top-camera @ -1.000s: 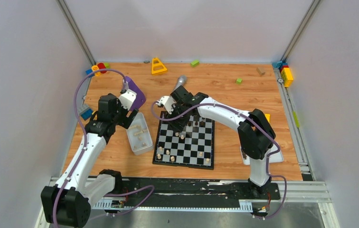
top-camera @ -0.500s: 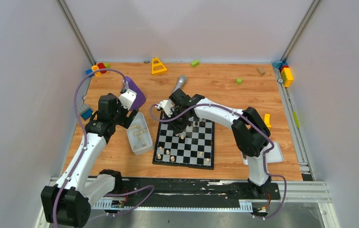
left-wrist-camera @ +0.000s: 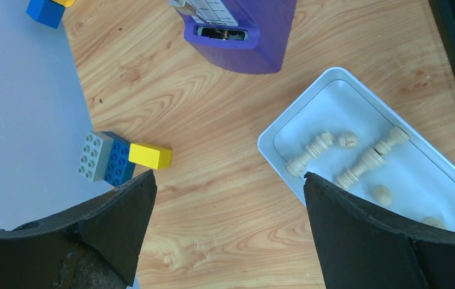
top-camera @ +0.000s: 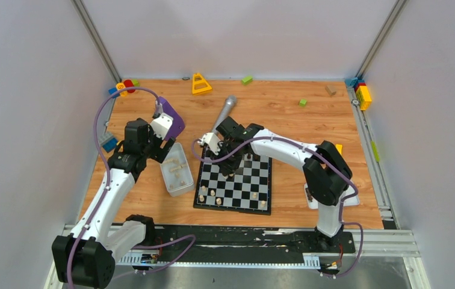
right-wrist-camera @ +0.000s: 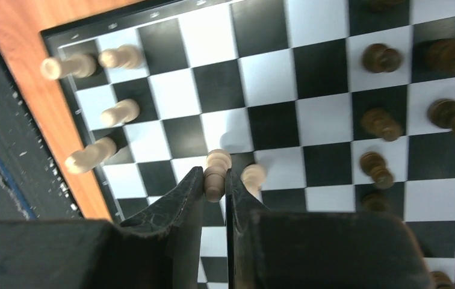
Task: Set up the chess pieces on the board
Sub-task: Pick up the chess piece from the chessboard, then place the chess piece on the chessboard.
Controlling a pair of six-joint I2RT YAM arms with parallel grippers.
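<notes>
Likely a robotics lab: white panels (top-camera: 26, 90), aluminium rails (top-camera: 95, 37), wooden table (top-camera: 273, 96).

- We see the chessboard (top-camera: 235, 191) at the middle of the table (top-camera: 285, 114), with a tray (top-camera: 172, 180) just beside it on the left.
- In the tray lie several spare pieces (left-wrist-camera: 365, 160).
- Behind the tray stands a case (top-camera: 176, 123), and left of the tray sit joined blocks (left-wrist-camera: 112, 158).
- On the board we find near pieces (top-camera: 212, 194) along the front rows and far pieces (right-wrist-camera: 380, 123) along the back rows.
- The right gripper (right-wrist-camera: 215, 180) hangs over the board's far left part, with a pawn (right-wrist-camera: 216, 164) between its fingers.
- The left gripper (left-wrist-camera: 228, 180) hangs above the table at the tray's left side.
</notes>
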